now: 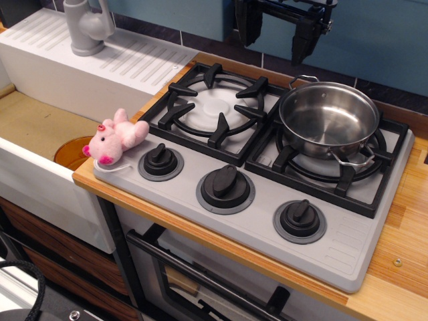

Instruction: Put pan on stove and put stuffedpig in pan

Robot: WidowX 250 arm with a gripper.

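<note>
The pan (329, 119) is being carried by the right grate of the stove (348, 247), the stuffedpig (114, 137) is being left at its near-left corner beside the sink (40, 134), while the gripper (275, 33) is being held spread and empty above.

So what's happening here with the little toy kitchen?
A robot arm is tidying a toy stove. The steel pan already sits on the right burner, empty. The gripper hangs open above the back of the stove, holding nothing. The pink stuffed pig lies at the stove's front left corner and has not yet been put in the pan.
</note>
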